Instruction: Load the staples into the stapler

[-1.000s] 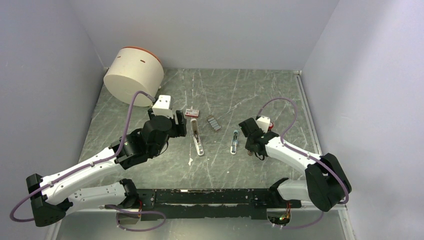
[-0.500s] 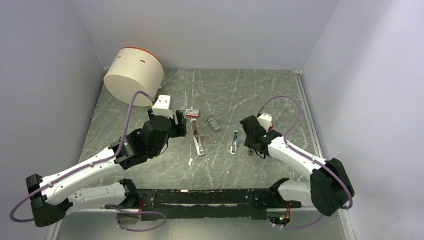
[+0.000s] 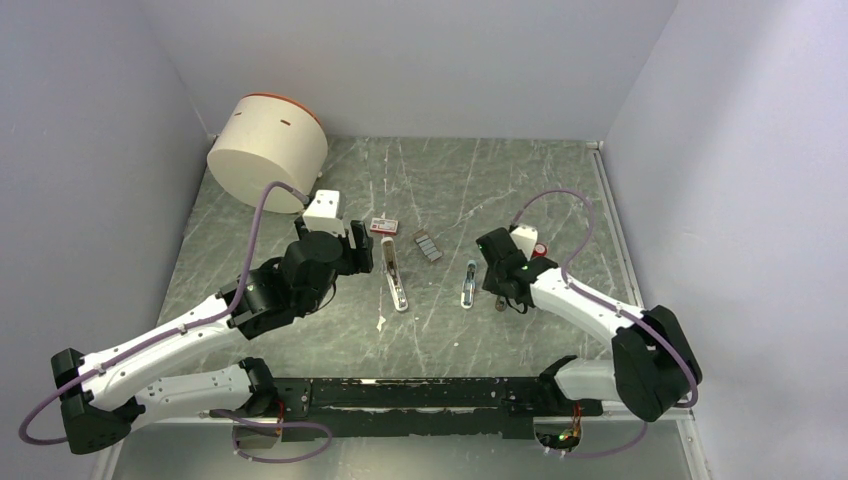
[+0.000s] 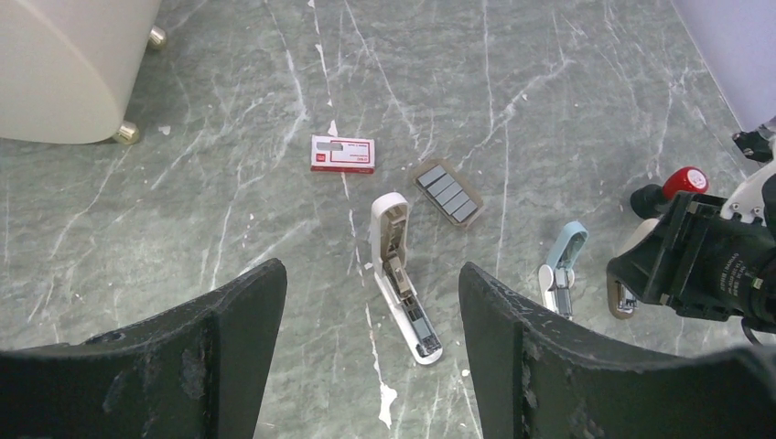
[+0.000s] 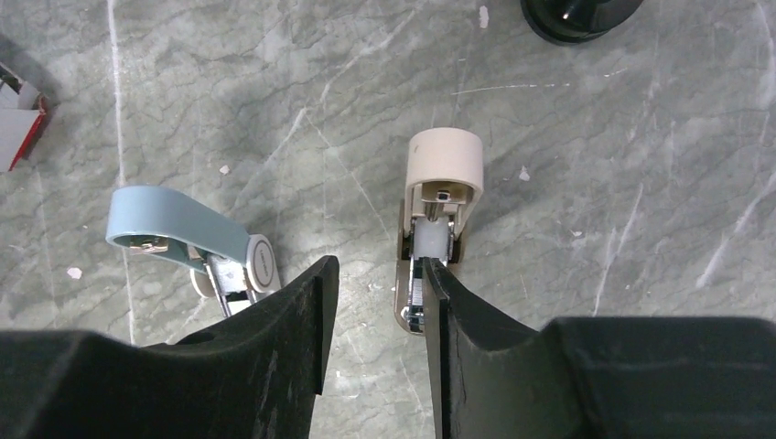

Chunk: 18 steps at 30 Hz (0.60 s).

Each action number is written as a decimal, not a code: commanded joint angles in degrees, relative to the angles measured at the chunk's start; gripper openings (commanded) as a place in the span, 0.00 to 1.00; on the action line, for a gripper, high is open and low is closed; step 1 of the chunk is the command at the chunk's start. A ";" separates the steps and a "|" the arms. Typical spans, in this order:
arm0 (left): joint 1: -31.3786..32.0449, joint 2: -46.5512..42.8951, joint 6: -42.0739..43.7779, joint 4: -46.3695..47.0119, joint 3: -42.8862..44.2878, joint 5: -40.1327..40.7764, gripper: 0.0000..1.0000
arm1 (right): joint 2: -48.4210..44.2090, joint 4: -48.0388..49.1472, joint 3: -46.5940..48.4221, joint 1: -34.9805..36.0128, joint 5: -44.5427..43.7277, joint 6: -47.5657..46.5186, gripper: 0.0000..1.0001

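Note:
The stapler is a long white bar lying opened flat on the marble table, its channel facing up. The staples are a red box with a white label, lying just beyond the stapler's far end. My left gripper hovers left of the stapler, open and empty. My right gripper is low over the table and open, with the front end of a small beige stapler showing between its fingers. Its right finger stands against that stapler.
A grey tray of staple strips lies right of the red box. A small blue stapler lies open between the two arms. A large cream drum stands at the back left corner. Walls close in on three sides.
My right gripper's jaws have parted from nearly shut, and its wrist has shifted slightly beside the beige stapler. The left arm has not moved.

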<state>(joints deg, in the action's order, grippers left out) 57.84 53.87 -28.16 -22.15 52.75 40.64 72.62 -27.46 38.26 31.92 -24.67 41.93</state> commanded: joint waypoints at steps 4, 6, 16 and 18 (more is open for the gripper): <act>-0.36 -0.79 -4.07 -0.57 0.20 -4.47 0.74 | -0.66 -0.01 4.80 -0.46 3.47 -3.31 0.44; -0.36 -0.78 -6.46 -1.10 -0.10 -6.54 0.74 | -1.48 -0.08 5.71 -0.45 4.94 -4.36 0.44; -0.36 -0.61 -18.17 -4.28 -6.86 -10.16 0.75 | -1.62 2.98 12.88 1.56 12.38 -10.59 0.58; -0.43 -0.19 -19.84 -4.80 -8.17 -9.90 0.62 | 1.37 4.24 16.26 3.97 13.89 -12.13 0.60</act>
<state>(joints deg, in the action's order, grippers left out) 57.82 53.54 -42.26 -24.58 46.89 31.81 71.13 -27.05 48.88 32.86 -14.90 33.98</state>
